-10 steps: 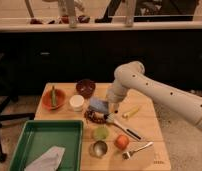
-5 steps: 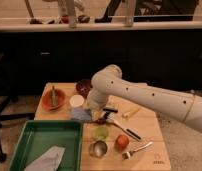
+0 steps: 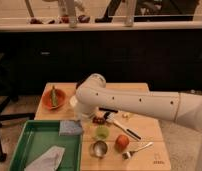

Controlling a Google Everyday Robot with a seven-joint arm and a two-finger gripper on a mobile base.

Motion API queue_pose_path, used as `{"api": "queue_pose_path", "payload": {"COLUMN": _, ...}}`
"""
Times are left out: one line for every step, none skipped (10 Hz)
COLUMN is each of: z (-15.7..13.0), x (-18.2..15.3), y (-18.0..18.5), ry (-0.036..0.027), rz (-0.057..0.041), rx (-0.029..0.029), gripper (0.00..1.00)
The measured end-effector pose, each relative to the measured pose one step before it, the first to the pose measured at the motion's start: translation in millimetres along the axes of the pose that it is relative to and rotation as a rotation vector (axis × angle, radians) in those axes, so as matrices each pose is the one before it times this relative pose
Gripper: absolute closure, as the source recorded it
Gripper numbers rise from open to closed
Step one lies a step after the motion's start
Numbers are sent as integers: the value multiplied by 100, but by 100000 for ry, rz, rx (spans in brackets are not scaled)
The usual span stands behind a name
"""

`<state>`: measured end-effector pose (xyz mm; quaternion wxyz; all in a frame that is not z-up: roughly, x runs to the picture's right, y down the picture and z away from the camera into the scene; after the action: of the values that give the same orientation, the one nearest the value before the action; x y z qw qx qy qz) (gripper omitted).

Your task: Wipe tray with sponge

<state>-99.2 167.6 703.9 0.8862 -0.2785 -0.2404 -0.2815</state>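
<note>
Gripper: at the lower end of the arm's white wrist housing, well above the table's left-front part, at the far right corner of the tray. It is shut on the sponge.

Sponge: a blue-grey pad held above the tray's far right corner, directly below and slightly left of the gripper, in its grip. Its long axis appears to run left to right, roughly along the tray's far rim.

Tray: green, at the table's left front. Its floor opens away from the sponge to the left and toward the camera. A grey cloth lies on the near part of the floor.

Outward, to the right of the tray: a green cup, a metal cup, a red fruit, a fork and a dark utensil. An orange bowl stands behind the tray.

Assessment: the sponge is above the tray, but the wipe has not begun. The stroke should run leftward and toward the camera. The cloth lies in that path and may be dragged.
</note>
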Motion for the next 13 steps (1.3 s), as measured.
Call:
{"api": "queue_pose_path", "payload": {"z": 1308, "x": -1176, "y": -593, "ry": -3553, "rz": -318, "rx": -341, "gripper": 100}}
{"api": "queue_pose_path", "payload": {"z": 59, "x": -95, "y": -133, "ry": -530, "rz": 147, "rx": 265, "gripper": 100}}
{"api": "queue_pose_path", "payload": {"z": -34, "x": 110, "y": 63, "ry": 62, "rz": 235, "rx": 27, "gripper": 100}}
{"api": "queue_pose_path", "payload": {"z": 4, "x": 26, "y": 13, "ry": -21, "rz": 75, "rx": 0, "gripper": 100}}
{"api": "queue_pose_path", "payload": {"z": 5, "x": -75, "y": -47, "ry": -32, "rz": -152, "rx": -3, "gripper": 100}}
{"api": "queue_pose_path", "payload": {"z": 25, "x": -67, "y": -38, "ry": -38, "rz": -151, "rx": -34, "gripper": 100}}
{"api": "queue_pose_path", "payload": {"z": 41, "x": 6, "y": 19, "ry": -89, "rz": 56, "rx": -42, "gripper": 100}}
{"api": "queue_pose_path", "payload": {"z": 1, "x": 54, "y": 20, "ry": 51, "rz": 84, "rx": -27, "gripper": 100}}
{"api": "queue_pose_path", "payload": {"z": 95, "x": 31, "y": 63, "ry": 257, "rz": -207, "rx": -559, "gripper": 100}}
{"api": "queue_pose_path", "payload": {"z": 378, "x": -441, "y": -75, "ry": 215, "rz": -1634, "rx": -1296, "gripper": 100}}
{"api": "queue_pose_path", "payload": {"z": 525, "x": -928, "y": -369, "ry": 647, "rz": -3199, "rx": -1695, "gripper": 100}}
{"api": "queue_pose_path", "payload": {"z": 528, "x": -1294, "y": -670, "ry": 392, "rz": -2823, "rx": -1415, "gripper": 100}}
{"api": "queue_pose_path", "payload": {"z": 535, "x": -1688, "y": -1086, "ry": 289, "rz": -2991, "rx": -992, "gripper": 100}}
